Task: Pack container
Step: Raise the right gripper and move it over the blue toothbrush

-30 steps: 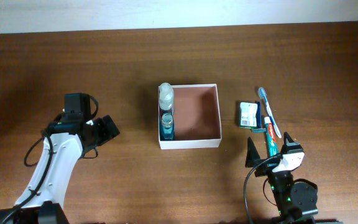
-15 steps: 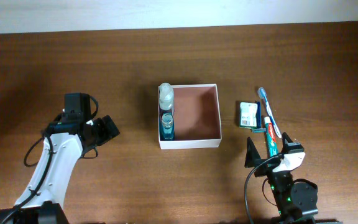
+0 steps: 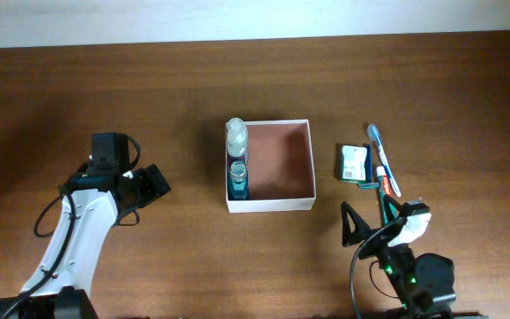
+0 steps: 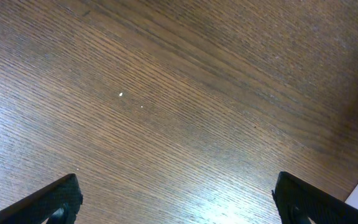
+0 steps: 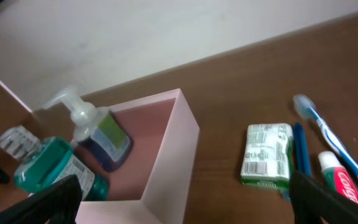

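The container (image 3: 282, 164) sits on the tabletop (image 3: 237, 80) at the centre of the overhead frame, with two bottles (image 3: 237, 177) along its left wall. A packet (image 3: 354, 163), toothbrush (image 3: 383, 159) and toothpaste (image 3: 384, 197) lie to its right. The left end effector (image 4: 176, 180), over bare wood at mid-left, is released, as is the right end effector (image 5: 184, 180) at lower right.

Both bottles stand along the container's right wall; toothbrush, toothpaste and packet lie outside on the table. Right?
No: the overhead view shows the bottles along the container's left wall. The toothbrush, toothpaste and packet do lie outside on the table.
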Controlling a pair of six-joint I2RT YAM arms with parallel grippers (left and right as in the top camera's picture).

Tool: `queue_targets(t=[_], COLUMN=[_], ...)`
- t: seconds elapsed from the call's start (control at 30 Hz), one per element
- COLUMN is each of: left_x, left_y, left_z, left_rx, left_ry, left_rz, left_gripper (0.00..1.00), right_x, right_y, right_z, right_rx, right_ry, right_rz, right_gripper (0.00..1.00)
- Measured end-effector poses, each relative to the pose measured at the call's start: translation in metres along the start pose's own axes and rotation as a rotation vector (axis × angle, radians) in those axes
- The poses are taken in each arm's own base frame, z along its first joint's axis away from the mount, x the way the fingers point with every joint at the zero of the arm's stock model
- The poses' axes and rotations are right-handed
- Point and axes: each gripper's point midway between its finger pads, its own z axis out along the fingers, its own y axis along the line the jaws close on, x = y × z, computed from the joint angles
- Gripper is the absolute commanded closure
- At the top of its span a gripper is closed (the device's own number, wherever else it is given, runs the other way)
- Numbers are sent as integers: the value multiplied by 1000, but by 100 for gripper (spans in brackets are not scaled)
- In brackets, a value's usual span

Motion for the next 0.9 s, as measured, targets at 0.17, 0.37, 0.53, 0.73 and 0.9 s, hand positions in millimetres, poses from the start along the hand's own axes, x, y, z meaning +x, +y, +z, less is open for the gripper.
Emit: queue_targets(t=[0.17, 0.37, 0.53, 0.73, 0.9], left_x=[0, 0, 0, 0, 0], left_y=[0, 1, 1, 1, 1], left_z=[0, 0, 0, 0, 0], left_rx=[0, -4, -4, -4, -4], left_ry=[1, 1, -1, 0, 0], left_rz=[0, 0, 0, 0, 0], left_gripper=[0, 0, 0, 0, 0], right_x=[-35, -85, -105, -120, -118], right_y=[6, 16, 1, -27, -37], right_z=[-11, -19, -24, -38, -48], right_rx=[94, 221, 415, 646, 713], right_ry=[81, 265, 463, 573, 639], right_rz=[9, -30, -59, -137, -192], right_gripper=[2, 2, 2, 2, 1])
